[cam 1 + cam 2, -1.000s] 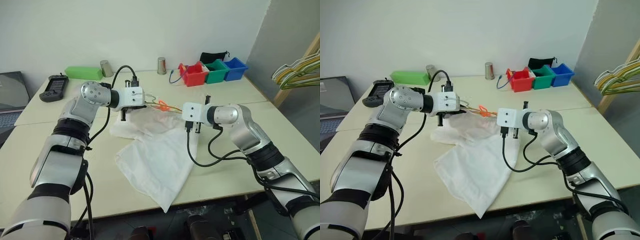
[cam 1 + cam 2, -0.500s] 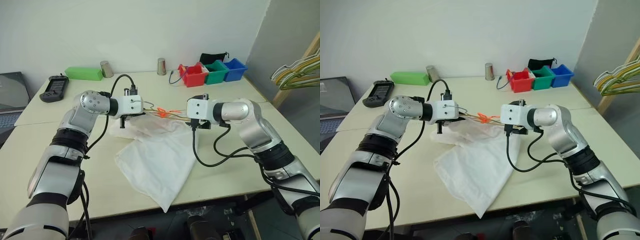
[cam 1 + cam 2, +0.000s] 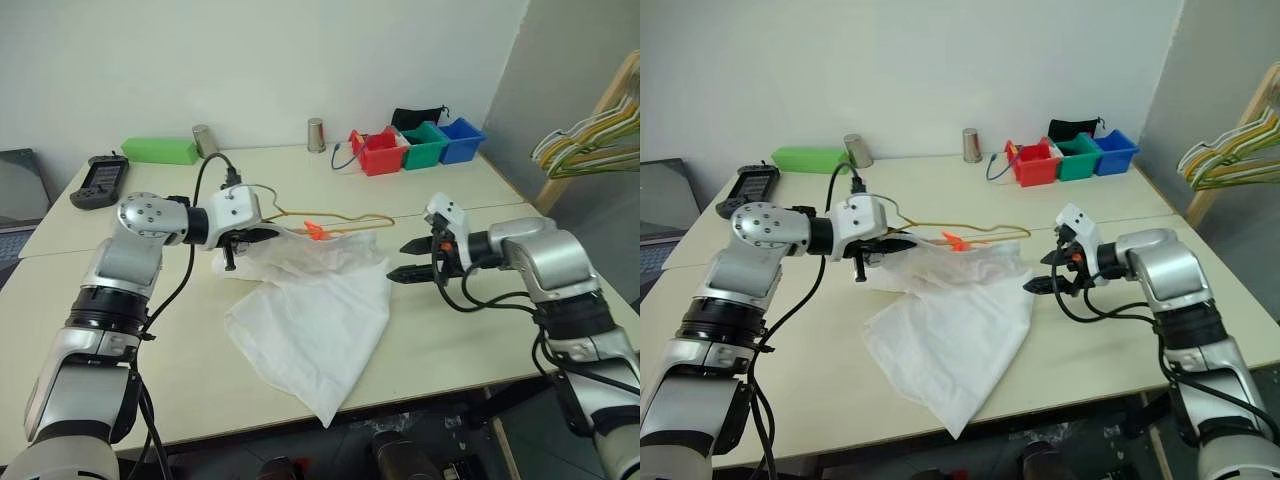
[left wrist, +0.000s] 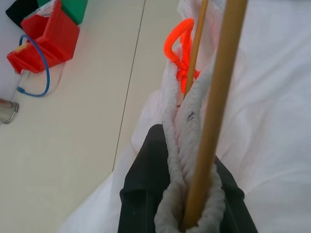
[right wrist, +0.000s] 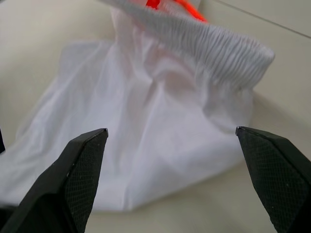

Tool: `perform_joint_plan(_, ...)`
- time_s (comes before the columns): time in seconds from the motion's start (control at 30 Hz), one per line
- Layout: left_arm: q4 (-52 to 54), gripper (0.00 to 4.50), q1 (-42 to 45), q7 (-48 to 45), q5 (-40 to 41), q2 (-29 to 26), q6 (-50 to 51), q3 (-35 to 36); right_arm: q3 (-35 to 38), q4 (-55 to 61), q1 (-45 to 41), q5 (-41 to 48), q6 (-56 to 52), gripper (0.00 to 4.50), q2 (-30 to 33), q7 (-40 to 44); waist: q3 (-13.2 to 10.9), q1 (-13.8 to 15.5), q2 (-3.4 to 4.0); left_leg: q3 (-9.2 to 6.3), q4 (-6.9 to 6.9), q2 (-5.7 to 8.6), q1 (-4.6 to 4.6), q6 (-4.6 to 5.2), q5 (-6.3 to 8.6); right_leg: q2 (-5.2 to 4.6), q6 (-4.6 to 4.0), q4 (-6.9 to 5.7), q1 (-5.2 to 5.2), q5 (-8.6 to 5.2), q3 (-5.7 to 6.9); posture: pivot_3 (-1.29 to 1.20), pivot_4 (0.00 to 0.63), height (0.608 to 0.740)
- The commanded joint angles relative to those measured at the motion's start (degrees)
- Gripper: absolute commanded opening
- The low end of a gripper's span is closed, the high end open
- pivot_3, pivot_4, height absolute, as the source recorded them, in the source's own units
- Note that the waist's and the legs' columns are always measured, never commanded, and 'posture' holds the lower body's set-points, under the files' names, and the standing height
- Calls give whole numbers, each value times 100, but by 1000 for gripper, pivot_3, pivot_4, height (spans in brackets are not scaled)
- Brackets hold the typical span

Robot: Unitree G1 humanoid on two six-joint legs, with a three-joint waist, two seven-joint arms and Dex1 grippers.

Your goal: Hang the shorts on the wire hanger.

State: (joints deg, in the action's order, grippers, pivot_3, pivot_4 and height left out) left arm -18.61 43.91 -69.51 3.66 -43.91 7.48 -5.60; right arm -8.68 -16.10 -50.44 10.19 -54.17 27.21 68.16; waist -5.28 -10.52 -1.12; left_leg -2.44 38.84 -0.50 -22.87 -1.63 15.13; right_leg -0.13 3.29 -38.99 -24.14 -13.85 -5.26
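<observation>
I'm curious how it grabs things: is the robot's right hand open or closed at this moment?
Open. The right hand has its two black fingers spread wide apart, nothing between them, beside the shorts.

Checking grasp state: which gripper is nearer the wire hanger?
Left. The left gripper is shut on the wire hanger and the shorts waistband; the right gripper is open, just off the hanger's far end.

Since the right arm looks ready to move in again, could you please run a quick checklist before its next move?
1. Left gripper shut on the shorts and the hanger: ok.
2. Right gripper open, holding nothing: ok.
3. Waistband's free end faces the right gripper: ok.
4. Shorts hanging from the hanger: not ok, mostly lying on the table.
5. Hanger threaded through the waistband: not ok, only partly in.
</observation>
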Motion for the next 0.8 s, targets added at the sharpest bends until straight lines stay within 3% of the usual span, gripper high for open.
perform_joint_plan(0.03, 471, 0, -38, -15, 292, -186, 379, 289, -60, -837, -527, -6, 581, 4475, -274, -176, 9, -7, 0, -8, -1, 0, -2, 0, 0, 0, -1, 1, 0, -1, 8, -64, 0, 740)
perform_joint_plan(0.3, 949, 0, -309, 65, 479, -344, 730, 397, -96, -2716, -1288, -120, 1566, 4475, -946, -306, 30, -11, -2, -22, -4, 2, -3, -1, 0, -5, -1, 3, 3, -1, 16, -32, 0, 740)
perform_joint_plan(0.7, 983, 0, -334, 88, 463, -389, 732, 369, 5, -4234, -1716, -424, 2261, 4475, -1016, -503, 37, 74, -1, -21, -4, 4, -2, -2, 0, -7, -1, 2, 3, -1, 15, -25, 5, 740)
perform_joint_plan(0.8, 977, 0, -346, 77, 460, -403, 709, 352, 272, -4327, -1893, -154, 2054, 4475, -1116, -296, 38, 89, 0, -20, -4, 5, -2, -2, 0, -7, -2, 2, 3, -1, 13, -26, 8, 740)
